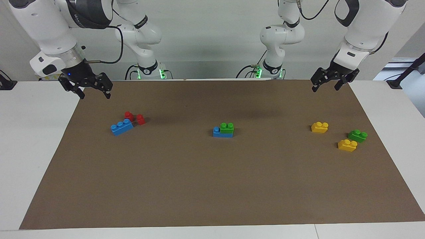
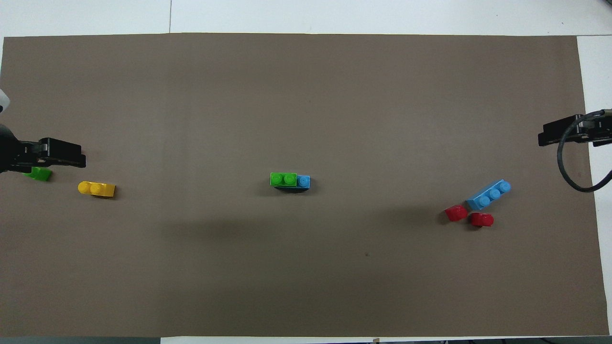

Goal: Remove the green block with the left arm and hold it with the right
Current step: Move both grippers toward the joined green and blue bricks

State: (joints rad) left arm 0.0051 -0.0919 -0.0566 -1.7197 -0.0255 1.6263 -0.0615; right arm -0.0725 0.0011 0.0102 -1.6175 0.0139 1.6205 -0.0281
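Green block on blue brick, mid-mat; both end effectors well apart.

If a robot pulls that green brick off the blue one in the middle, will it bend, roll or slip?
The green block looks like hard moulded plastic, so it will probably stay stiff. It sits stacked on the blue brick, so the blue one may lift along with it unless held down. Its flat sides and boxy shape suggest it won't roll, though its smooth plastic might slip a little.

Green block stacked on blue brick at mid-worktop, left claw and right claw both raised and open over the worktop's robot-side corners
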